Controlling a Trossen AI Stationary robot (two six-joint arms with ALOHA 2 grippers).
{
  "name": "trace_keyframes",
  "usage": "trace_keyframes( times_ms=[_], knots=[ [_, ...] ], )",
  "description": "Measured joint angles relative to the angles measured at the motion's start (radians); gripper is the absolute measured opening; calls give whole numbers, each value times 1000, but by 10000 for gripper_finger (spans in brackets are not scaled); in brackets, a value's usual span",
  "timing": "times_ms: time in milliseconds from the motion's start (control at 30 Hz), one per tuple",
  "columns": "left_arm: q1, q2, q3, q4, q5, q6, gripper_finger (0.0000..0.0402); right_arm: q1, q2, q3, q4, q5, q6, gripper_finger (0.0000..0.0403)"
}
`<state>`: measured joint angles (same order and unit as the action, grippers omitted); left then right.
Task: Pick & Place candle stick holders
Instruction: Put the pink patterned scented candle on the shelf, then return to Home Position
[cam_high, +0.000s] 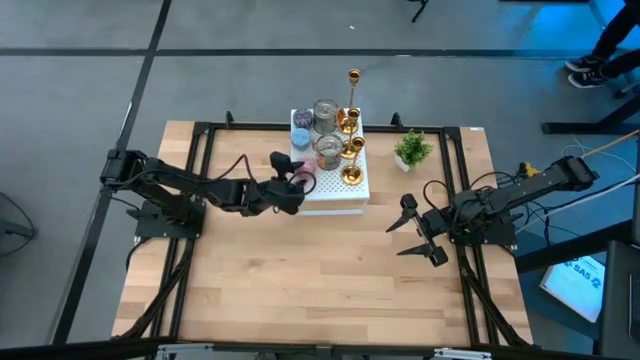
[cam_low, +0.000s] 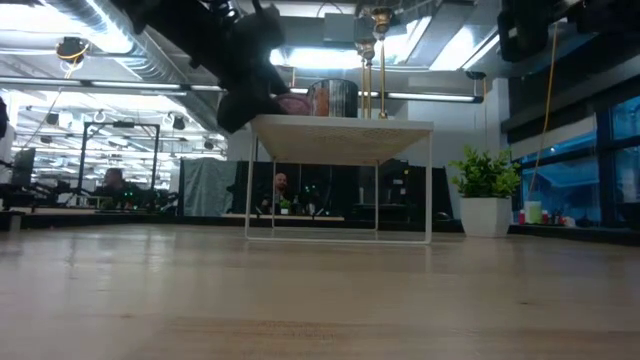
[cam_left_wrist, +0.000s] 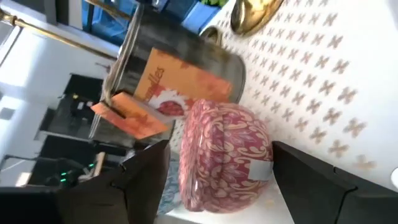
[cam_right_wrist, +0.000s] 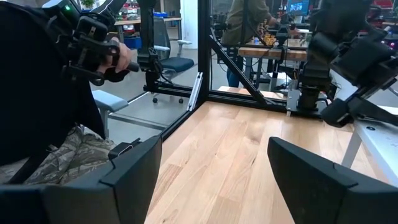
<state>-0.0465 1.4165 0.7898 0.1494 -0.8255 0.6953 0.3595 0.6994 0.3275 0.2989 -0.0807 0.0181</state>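
Observation:
A small round red-patterned holder (cam_left_wrist: 224, 155) stands on the near left corner of the white perforated box (cam_high: 340, 192). My left gripper (cam_high: 298, 184) is open, with one finger on each side of it. Farther along the box stand silvery cups (cam_high: 326, 113), one with an orange label (cam_left_wrist: 186, 68), several gold holders (cam_high: 351, 150), a tall thin gold one (cam_high: 353, 85) and tiny coloured ones (cam_high: 300, 128). My right gripper (cam_high: 412, 237) is open and empty above the table's right part. My left gripper's fingers (cam_left_wrist: 146, 177) stand on either side of the red holder's round wall (cam_left_wrist: 264, 165); I cannot tell whether they touch it. They come level from the table's left side. The holder sits on the box's top.
A small green potted plant (cam_high: 412, 150) stands right of the box. The box is raised on thin legs (cam_low: 340, 180). Bare wooden tabletop (cam_high: 320, 280) lies on the near side. A seated person (cam_right_wrist: 43, 112) and others show beyond the table.

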Motion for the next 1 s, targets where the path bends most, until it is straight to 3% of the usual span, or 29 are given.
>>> trace_keyframes(
  times_ms=[300, 500, 633, 800, 1000],
  knots=[
    [-8, -1, 0, -2, 35, -118, 274, 0, 0, 0, 6, 0, 2, 297],
    [15, -31, -1, -26, 120, -206, 274, 0, 0, 0, 6, 0, 4, 297],
    [38, -67, -2, -28, 110, -212, 274, 0, 0, 0, 13, 0, 3, 297],
    [56, -159, -2, -21, 130, -231, 274, -11, -4, -1, 12, -1, -1, 297],
    [56, -335, -1, -116, 247, -293, 274, -54, -75, -61, 50, -27, -17, 297]
  ],
)
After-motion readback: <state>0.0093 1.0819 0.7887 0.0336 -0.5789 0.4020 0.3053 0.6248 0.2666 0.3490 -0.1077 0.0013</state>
